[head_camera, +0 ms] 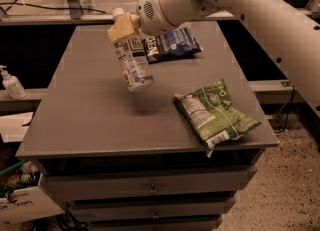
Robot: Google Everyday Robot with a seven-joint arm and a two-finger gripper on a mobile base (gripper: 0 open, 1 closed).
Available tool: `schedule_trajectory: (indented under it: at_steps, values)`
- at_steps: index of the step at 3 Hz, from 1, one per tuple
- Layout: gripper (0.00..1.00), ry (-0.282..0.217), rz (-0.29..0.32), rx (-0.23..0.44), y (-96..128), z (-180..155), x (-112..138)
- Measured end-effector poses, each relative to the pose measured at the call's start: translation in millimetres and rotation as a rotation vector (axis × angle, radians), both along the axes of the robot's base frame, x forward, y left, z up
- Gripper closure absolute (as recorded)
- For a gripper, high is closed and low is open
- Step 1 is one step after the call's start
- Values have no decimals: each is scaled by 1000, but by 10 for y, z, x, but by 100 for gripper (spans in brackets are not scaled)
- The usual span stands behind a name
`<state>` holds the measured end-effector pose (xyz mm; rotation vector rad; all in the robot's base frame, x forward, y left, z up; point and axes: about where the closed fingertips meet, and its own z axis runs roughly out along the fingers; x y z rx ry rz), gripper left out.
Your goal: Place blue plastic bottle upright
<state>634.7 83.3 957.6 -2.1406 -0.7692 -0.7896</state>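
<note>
The blue plastic bottle [133, 61] hangs in the air above the middle of the grey table [90, 110], nearly upright with its white cap on top and its base a little above the surface. It is clear with a white-and-blue label. My gripper [124, 26] is shut on the bottle's neck and upper part, its tan fingers [120, 27] pressed against the cap end. The white arm reaches in from the upper right. A faint shadow lies on the table under the bottle.
A dark blue snack bag [172, 44] lies at the back of the table behind the bottle. A green chip bag [215, 113] lies near the front right edge. A white pump dispenser [10, 83] stands on a shelf to the left. Drawers sit below the tabletop.
</note>
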Motion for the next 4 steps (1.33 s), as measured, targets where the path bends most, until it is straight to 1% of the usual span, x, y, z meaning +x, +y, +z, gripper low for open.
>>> schedule_trajectory:
  at_steps: [1, 2, 3, 4]
  values:
    - [100, -103, 16, 103, 11, 94, 98]
    - [100, -212, 48, 175, 51, 184, 167]
    - [100, -320, 88, 232, 86, 287, 210]
    - [100, -402, 132, 284, 120, 363, 205]
